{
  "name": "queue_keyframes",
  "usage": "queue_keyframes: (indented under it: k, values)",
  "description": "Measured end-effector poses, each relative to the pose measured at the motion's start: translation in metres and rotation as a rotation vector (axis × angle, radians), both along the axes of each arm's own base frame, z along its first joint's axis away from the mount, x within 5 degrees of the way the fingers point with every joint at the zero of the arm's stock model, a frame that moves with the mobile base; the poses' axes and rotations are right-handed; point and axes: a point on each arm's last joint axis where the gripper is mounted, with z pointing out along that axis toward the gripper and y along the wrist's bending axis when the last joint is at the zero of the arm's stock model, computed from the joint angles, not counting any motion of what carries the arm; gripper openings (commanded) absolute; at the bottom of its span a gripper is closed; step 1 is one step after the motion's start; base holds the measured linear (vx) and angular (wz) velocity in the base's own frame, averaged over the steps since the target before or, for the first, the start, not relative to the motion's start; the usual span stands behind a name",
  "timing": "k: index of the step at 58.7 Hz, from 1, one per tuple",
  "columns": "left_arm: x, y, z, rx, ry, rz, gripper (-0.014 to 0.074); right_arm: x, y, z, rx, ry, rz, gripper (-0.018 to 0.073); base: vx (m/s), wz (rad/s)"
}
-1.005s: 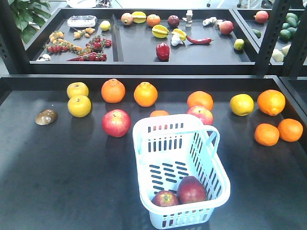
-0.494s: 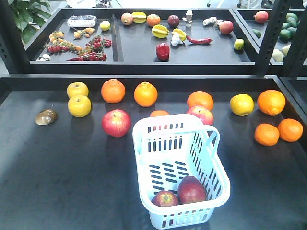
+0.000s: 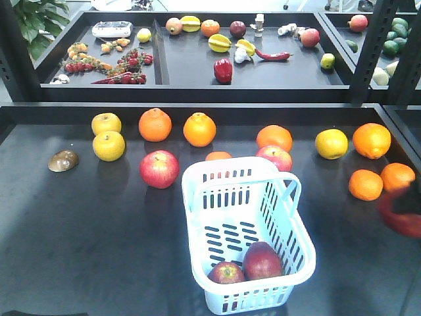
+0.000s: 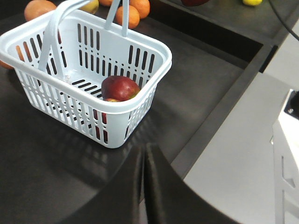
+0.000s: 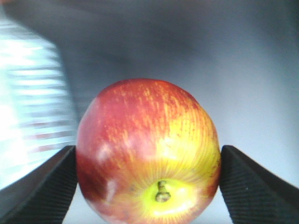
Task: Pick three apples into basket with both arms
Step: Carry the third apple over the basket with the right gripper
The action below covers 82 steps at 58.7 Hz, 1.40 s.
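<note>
The pale blue-white basket [image 3: 197, 197] stands at the front middle of the dark table, with two red apples [image 3: 262, 260] lying in its near end. Another apple [image 3: 159, 168] rests on the table to its left, and one [image 3: 274, 157] sits just behind it. In the right wrist view my right gripper [image 5: 147, 154] is shut on a red-yellow apple [image 5: 140, 121], stem toward the camera. The same apple [image 3: 398, 217] shows as a red blur at the right edge of the front view. My left gripper [image 4: 145, 156] is shut and empty, near the basket [image 4: 154, 51].
Oranges [image 3: 155, 124] and yellow pears [image 3: 108, 145] lie along the back of the table, with more oranges [image 3: 366, 184] at the right. A brown object [image 3: 64, 160] is at the left. Behind is a raised shelf [image 3: 197, 89] of produce and black posts [image 3: 368, 52].
A blurred red apple with the right gripper has come into the front view at its right edge, beside the oranges. The basket and the other fruit have not moved.
</note>
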Motion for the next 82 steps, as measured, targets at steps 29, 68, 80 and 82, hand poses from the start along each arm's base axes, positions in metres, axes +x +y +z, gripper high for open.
queue_keyframes:
  k: [29,68,80,82]
  values:
    - [0.000,0.000,0.001,-0.017,0.003,0.008,-0.0006,-0.021,0.131,0.006,0.030,-0.136,0.442,0.0144,0.00,0.00]
    - [0.000,0.000,0.001,-0.017,0.003,0.008,-0.0006,0.006,0.172,-0.026,0.045,-0.185,0.444,0.0670,0.00,0.00]
    - [0.000,0.000,0.001,-0.017,0.003,0.008,-0.0006,-0.016,0.168,-0.002,0.053,-0.208,0.508,0.0323,0.00,0.00]
    - [0.000,0.000,0.001,-0.017,0.003,0.008,-0.0006,-0.022,0.167,0.004,0.057,-0.217,0.526,0.0235,0.00,0.00]
